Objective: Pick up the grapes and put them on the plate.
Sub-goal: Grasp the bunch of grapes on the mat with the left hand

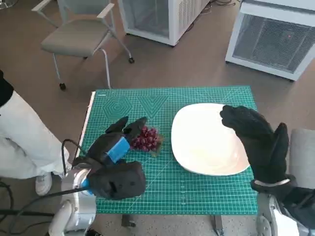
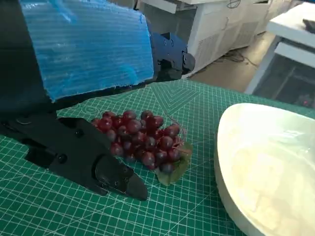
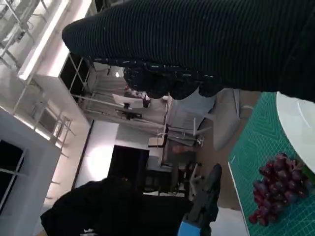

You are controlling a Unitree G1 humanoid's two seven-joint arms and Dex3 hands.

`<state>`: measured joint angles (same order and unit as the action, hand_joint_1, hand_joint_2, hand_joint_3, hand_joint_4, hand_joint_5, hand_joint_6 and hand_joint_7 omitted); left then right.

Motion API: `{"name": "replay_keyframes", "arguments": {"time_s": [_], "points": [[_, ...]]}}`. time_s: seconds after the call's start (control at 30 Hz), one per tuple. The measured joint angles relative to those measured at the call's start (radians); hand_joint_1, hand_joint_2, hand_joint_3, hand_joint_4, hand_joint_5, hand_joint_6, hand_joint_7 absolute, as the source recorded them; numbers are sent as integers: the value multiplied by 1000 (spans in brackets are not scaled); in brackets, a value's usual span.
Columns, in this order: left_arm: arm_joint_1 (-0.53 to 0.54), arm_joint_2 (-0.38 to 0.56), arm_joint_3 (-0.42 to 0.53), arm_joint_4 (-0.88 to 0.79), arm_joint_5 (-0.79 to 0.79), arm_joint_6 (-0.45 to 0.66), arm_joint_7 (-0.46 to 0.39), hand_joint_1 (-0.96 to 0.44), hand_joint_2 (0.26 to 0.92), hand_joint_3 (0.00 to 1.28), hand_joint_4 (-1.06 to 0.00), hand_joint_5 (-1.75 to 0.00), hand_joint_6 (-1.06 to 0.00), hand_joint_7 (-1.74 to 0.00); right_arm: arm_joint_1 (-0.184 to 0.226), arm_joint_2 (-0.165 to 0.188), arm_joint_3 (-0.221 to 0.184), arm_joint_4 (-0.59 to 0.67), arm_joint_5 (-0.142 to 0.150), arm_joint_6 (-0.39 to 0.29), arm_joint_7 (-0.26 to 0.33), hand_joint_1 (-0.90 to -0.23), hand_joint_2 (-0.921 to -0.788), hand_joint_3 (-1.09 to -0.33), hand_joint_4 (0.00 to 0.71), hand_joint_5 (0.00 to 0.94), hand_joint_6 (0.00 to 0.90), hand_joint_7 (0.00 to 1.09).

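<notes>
A big white plate [image 1: 209, 140] sits on the right part of the green cutting mat [image 1: 197, 191], and there is no food in it. The grapes [image 1: 145, 138] are not on the plate. They lie on the mat just to the left of it, close to its rim but not touching. They are dark red, bunched together, with a small green leaf [image 2: 173, 170] at the side near the plate. The left hand [image 1: 118, 142] is low over the mat, right beside the grapes on their left side. Its black fingers [image 2: 106, 169] are spread apart, both higher than the bunch, and they hold nothing. The right hand [image 1: 256, 137] in its black glove is up above the right edge of the plate. Its fingers are loose and apart, and it holds nothing too. A grey chair [image 1: 81, 34] stands on the floor far behind the table, and a person's pale trouser leg [image 1: 22, 142] is at the left.
</notes>
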<state>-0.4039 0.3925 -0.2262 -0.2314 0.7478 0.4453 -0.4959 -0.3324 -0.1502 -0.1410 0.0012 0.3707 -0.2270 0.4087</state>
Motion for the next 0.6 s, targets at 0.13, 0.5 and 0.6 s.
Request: {"name": "replay_keyframes", "arguments": {"time_s": [0.13,0.5,0.6], "points": [[-24,-3,-14,38,1,11,4,-179,705,3,-12,-4,-188,-19,1,0,-2,0,0,-1,0,-412,-921,-643,387,714,146,997],[-159,-43,-63,271,0,16,79,-64,715,5,-66,-9,-222,-13,4,0,-9,-2,1,0,0,-413,-921,-644,385,712,150,1000],[-208,-55,-83,365,-2,6,101,-43,721,7,-71,-8,-224,-11,6,0,-10,-4,1,0,0,-413,-921,-645,385,712,149,1001]]}}
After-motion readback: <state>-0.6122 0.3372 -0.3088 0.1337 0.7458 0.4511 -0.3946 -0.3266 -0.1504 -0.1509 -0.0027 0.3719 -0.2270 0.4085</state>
